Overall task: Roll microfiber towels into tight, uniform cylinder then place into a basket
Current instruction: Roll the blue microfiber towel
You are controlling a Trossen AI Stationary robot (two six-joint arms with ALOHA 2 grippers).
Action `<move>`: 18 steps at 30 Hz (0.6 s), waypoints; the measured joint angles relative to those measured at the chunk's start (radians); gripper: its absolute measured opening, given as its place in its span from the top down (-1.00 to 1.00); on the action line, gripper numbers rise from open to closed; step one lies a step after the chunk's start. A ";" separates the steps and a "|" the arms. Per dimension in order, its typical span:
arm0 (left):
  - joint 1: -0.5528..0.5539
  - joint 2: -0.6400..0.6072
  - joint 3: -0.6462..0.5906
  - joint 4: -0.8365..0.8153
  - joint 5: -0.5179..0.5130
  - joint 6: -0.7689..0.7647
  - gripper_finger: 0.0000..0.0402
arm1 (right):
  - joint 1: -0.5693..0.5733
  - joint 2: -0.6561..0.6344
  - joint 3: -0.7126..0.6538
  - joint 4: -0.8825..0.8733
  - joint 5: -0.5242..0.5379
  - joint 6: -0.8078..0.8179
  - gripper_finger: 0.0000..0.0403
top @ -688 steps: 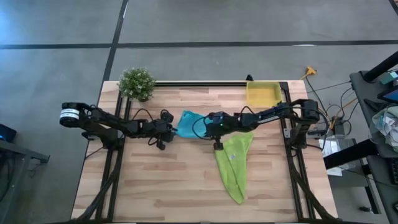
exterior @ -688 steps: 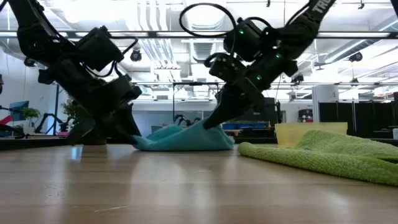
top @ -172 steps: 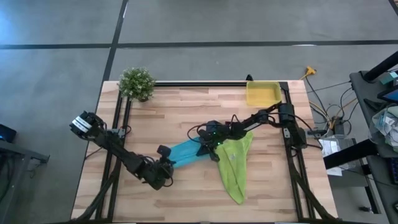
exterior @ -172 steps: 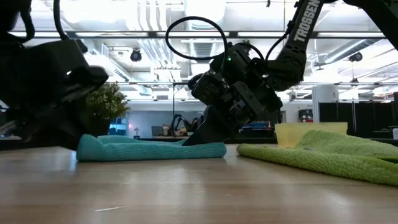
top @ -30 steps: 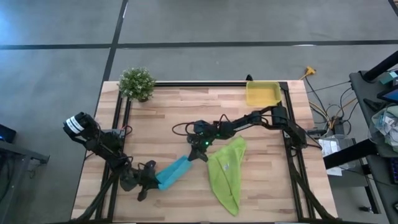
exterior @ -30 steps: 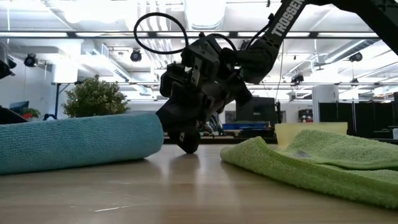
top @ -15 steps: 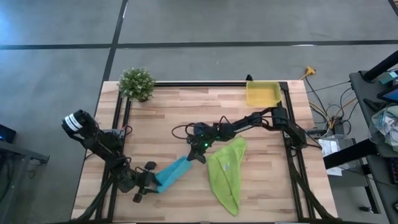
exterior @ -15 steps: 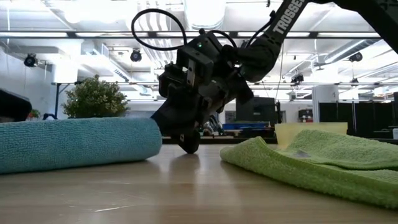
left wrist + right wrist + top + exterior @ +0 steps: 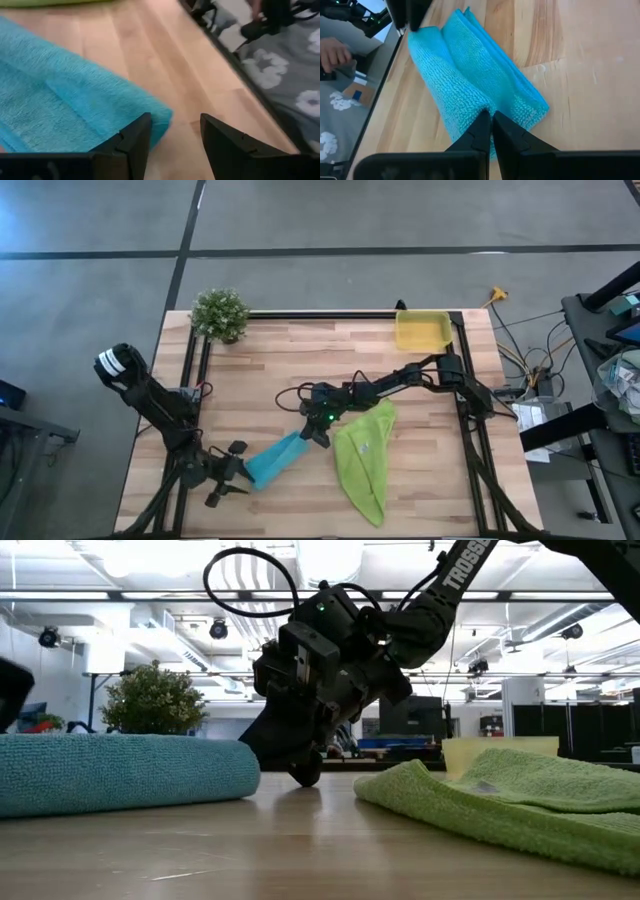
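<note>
**Blue roll unsecured at one end; risk of unrolling**

The turquoise towel (image 9: 272, 459) lies as a loose, flattened roll on the counter (image 9: 300, 370), a little to the front left of the middle. The left gripper (image 9: 228, 477) sits just beside the roll's outer end with its fingers (image 9: 131, 145) parted and nothing between them. The right gripper (image 9: 318, 432) rests at the roll's inner end, fingers (image 9: 485, 131) clenched; the right wrist view shows the tips pressed to a fold, but whether cloth is pinched cannot be told.

Risks, in my judgement:
- With one end free, the layers may spring open, and the folds already look uneven instead of cylindrical.
- Lifting from one end alone would let the far end droop and unwind.
- The lime-green towel (image 9: 364, 458) lies flat and unrolled just beside the right gripper, so a sweep could drag it.
- The basket (image 9: 422, 331) stands well apart at the far right edge, a long carry for a slack roll.
</note>
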 joint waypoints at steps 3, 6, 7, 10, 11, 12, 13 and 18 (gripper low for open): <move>-0.008 -0.069 0.000 -0.049 -0.003 -0.001 0.22 | 0.000 0.000 0.000 0.000 0.000 -0.001 0.94; -0.009 -0.152 0.000 -0.129 -0.010 0.004 0.22 | 0.000 0.000 0.000 -0.001 0.000 -0.003 0.94; -0.009 -0.181 0.001 -0.149 -0.020 0.025 0.22 | 0.000 0.000 0.000 -0.003 0.001 -0.005 0.94; -0.009 -0.238 0.010 -0.142 -0.103 0.156 0.22 | -0.001 0.000 0.000 -0.004 0.005 -0.007 0.94; -0.009 -0.248 0.015 -0.140 -0.141 0.182 0.22 | -0.001 0.000 0.000 -0.004 0.008 -0.007 0.94; -0.005 -0.250 0.021 -0.140 -0.180 0.180 0.22 | -0.001 0.000 0.000 -0.005 0.009 -0.007 0.94; 0.006 -0.248 0.026 -0.144 -0.205 0.155 0.22 | -0.001 0.000 0.000 -0.005 0.010 -0.007 0.94; 0.072 -0.202 0.048 -0.149 -0.089 -0.073 0.12 | 0.001 0.000 0.000 -0.005 0.021 -0.009 0.94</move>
